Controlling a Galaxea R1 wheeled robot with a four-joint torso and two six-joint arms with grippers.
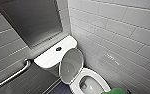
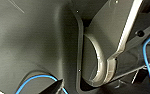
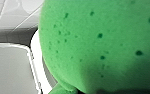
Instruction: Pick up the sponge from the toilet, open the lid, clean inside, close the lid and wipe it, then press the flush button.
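Scanning from the left: grab bar (image 1: pixel 13 73) on the wall, then the white tank with the flush button (image 1: pixel 58 49) dead centre, untouched. Next along, the lid (image 1: pixel 71 65) stands raised against the tank, grey inner face showing, so the toilet (image 1: pixel 100 79) bowl is open. Far right, the sponge (image 1: pixel 114 91) hangs just beside the bowl's rim, apparently gripped in the right claw (image 1: pixel 126 91); on the right wrist camera it looms large, right up against the lens. My call: opening is done and cleaning inside is the step in hand. Next, the sponge needs carrying over the rim and down into the bowl, clear of that upright lid.
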